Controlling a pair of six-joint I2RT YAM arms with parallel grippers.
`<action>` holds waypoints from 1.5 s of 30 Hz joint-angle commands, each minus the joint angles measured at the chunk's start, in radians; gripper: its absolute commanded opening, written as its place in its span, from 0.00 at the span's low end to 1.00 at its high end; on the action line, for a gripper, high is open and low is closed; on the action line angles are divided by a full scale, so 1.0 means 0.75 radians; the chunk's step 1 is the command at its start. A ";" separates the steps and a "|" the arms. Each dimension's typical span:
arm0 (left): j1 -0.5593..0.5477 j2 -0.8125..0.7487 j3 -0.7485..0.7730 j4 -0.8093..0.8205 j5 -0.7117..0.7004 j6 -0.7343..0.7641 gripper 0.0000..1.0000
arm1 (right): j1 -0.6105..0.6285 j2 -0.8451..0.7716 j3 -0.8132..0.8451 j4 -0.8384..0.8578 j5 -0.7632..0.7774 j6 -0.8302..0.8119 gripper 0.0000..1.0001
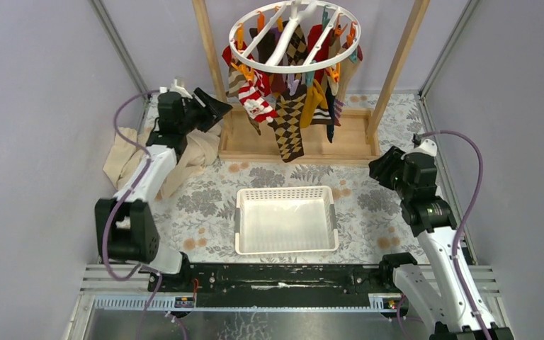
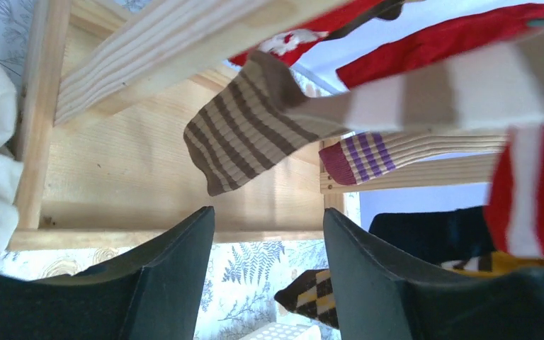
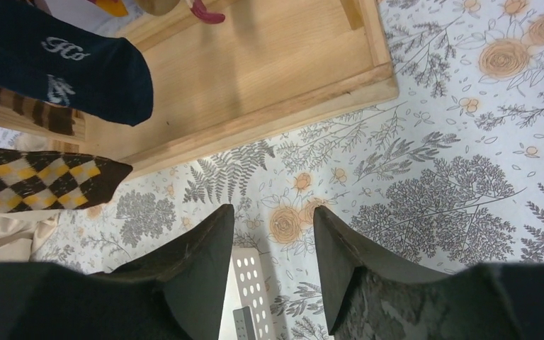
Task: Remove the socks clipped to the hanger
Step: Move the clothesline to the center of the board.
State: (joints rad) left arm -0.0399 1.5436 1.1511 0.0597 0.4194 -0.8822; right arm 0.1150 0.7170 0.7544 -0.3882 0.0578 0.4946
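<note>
Overhead, hanger (image 1: 283, 42) hangs from the top of a wooden rack (image 1: 294, 145) at the back of the counter (image 1: 368, 205). Socks (image 1: 290, 117) are all clipped under the ring in a tight bunch, with none loose. The brown argyle one hangs lowest, and the red-and-white striped sock (image 1: 257, 99) is to its left. Clips are orange, teal and light purple.

Left end effector (image 2: 268, 227) is about half open with nothing between the fingers. It sits by the rack's left post, pointing at the bunch. In its wrist view a brown striped sock (image 2: 244, 127) hangs just above the gap, not touching. A purple-striped toe (image 2: 358, 157) shows to the right, and a red-and-white sock at the far right edge.

Right end effector (image 3: 273, 219) is also about half open and empty. It hangs over the floral counter off the rack's right front corner, well clear of the socks. Its wrist view shows a navy sock (image 3: 64, 60) with white script marks, too curly to read, and an argyle toe (image 3: 42, 180) below it.

A white basket (image 1: 287, 219) sits mid-counter in front of the rack, between the arms. A beige cloth (image 1: 191, 152) is bunched at the rack's left, beside the left arm.
</note>
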 commanded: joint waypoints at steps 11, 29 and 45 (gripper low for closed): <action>-0.080 -0.560 -0.365 -0.412 -0.245 0.143 0.99 | 0.000 0.280 -0.065 0.088 -0.368 -0.051 0.54; -0.837 -0.625 -0.397 -0.844 -0.853 0.148 0.99 | 0.475 0.286 -0.127 -0.090 -0.158 0.034 0.59; -1.091 -0.441 -0.488 -0.934 -1.150 0.024 0.99 | 0.665 0.410 -0.227 -0.012 0.007 0.128 0.56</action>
State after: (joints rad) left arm -0.8371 1.1782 0.8051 -0.6106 -0.3340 -0.8284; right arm 0.5896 1.0122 0.5835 -0.4294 -0.0109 0.5564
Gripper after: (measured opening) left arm 0.986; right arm 0.578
